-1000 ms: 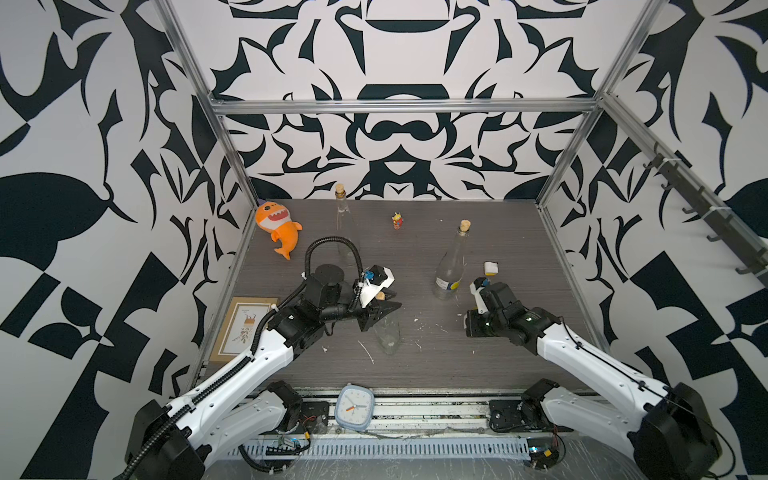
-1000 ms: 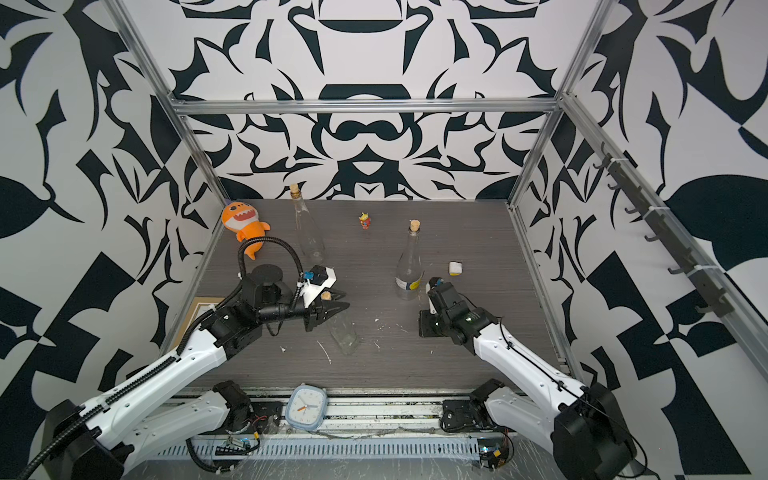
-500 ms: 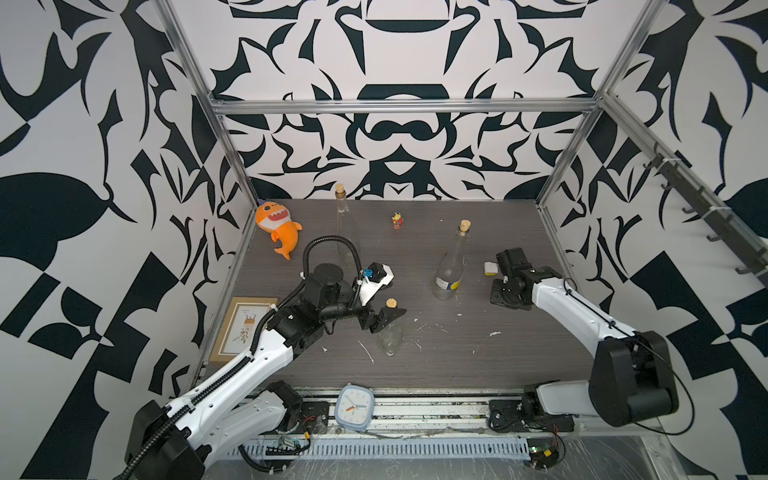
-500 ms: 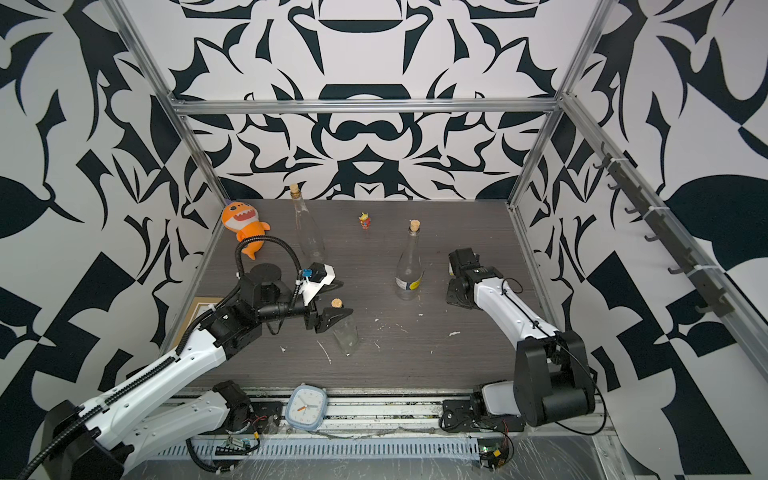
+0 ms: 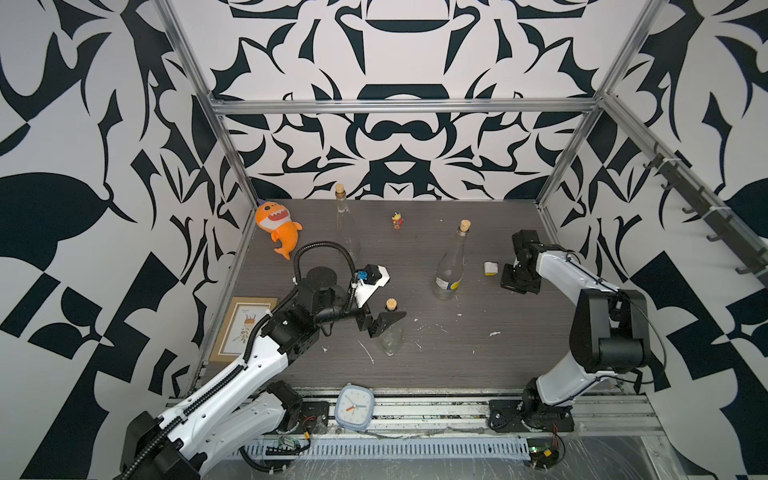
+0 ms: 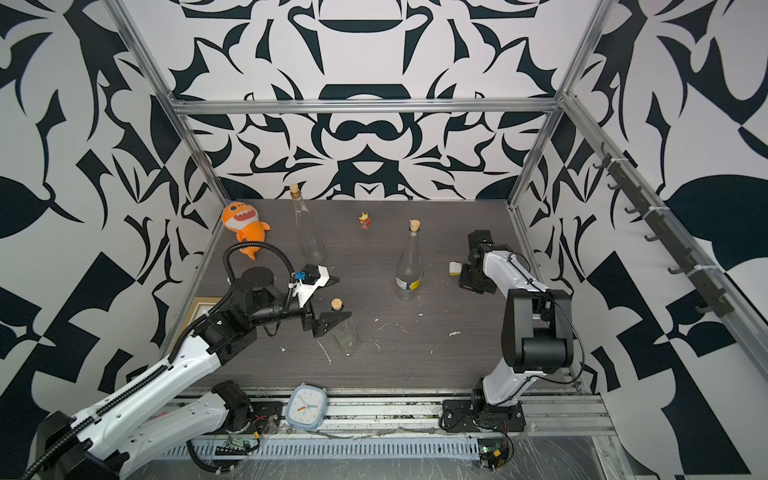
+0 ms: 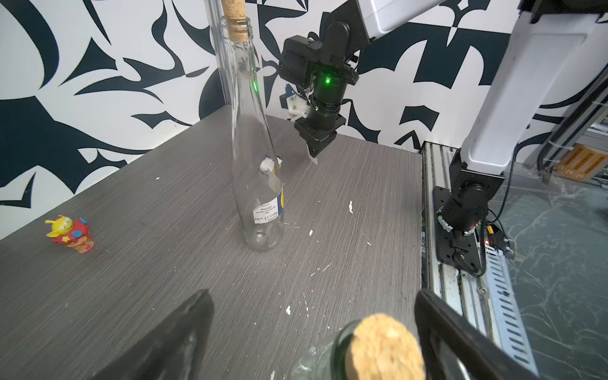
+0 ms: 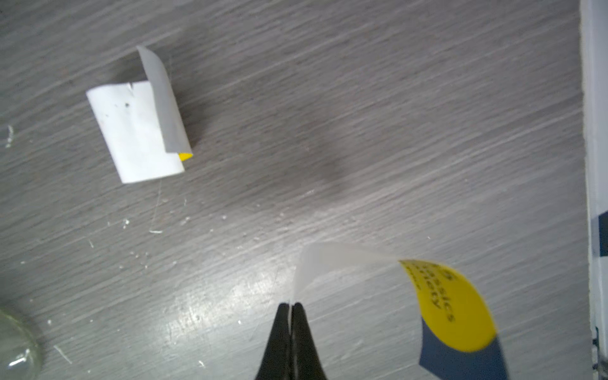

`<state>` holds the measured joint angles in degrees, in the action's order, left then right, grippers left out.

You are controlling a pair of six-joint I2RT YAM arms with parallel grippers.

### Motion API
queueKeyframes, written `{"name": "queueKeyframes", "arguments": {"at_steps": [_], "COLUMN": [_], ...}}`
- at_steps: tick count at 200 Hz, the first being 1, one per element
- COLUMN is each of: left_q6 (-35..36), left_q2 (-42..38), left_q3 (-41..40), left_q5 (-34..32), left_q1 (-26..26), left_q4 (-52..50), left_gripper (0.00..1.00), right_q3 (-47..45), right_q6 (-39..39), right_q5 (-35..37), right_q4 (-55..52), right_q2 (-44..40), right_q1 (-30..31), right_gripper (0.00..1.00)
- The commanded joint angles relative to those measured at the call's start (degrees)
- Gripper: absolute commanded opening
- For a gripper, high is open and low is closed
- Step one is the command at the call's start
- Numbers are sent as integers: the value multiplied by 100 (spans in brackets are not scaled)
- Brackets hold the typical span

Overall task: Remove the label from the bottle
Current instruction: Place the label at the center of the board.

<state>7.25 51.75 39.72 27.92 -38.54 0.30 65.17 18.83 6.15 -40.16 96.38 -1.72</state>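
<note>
- Left end effector [image 7: 315,292] stood wide open and held nothing. Its fingers [image 7: 184,329] sat either side of the cork [image 7: 385,342] of the near bottle [image 5: 390,338], clear of it.
- Near bottle stood upright, near-centre on the table [image 5: 478,361].
- Right end effector [image 8: 291,306] was pinched shut on a label strip [image 8: 450,306]. The white backing sat at the tips, and the yellow-and-blue printed end curled free.
- In both top views the right end effector pointed down at the far right of the table, right of the labelled bottle [image 5: 451,266] and apart from it.
- Labelled bottle stood upright and corked, centre-right, between the two arms. A torn label remnant [image 7: 268,212] with price print clung to its lower body.
- A loose curled label piece [image 8: 138,131] lay on the table between the labelled bottle and the right end effector, touching neither.
- Far bottle [image 5: 344,224], clear and corked, stood upright near the back wall, left of a figurine [image 5: 397,220].
- Shark plush [image 5: 276,226] lay far left, a frame [image 5: 245,328] at the left edge, and a clock [image 5: 354,406] on the near rail.
- White scraps [image 5: 494,333] were scattered over the near half of the table.
</note>
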Motion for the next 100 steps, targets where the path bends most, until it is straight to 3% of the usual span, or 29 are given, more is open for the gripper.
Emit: {"name": "queueKeyframes", "arguments": {"at_steps": [1,51,100], "left_q6": [7,47,121], "left_q2": [-201,-350,-323], "left_q3": [-111,-202,-212], "left_q5": [41,-49,-95], "left_q1": [5,5,4], "left_q4": [171,217,208], "left_gripper": [99,99,99], "right_q3": [400,636,618], "right_q6": [-90,-95,-127], "right_q5": [-167,-542,-743], "right_q4": [-374,-335,-167], "right_q2": [251,857,919], "right_q1": [-65,-92,-88], "right_gripper": [3,14,26]}}
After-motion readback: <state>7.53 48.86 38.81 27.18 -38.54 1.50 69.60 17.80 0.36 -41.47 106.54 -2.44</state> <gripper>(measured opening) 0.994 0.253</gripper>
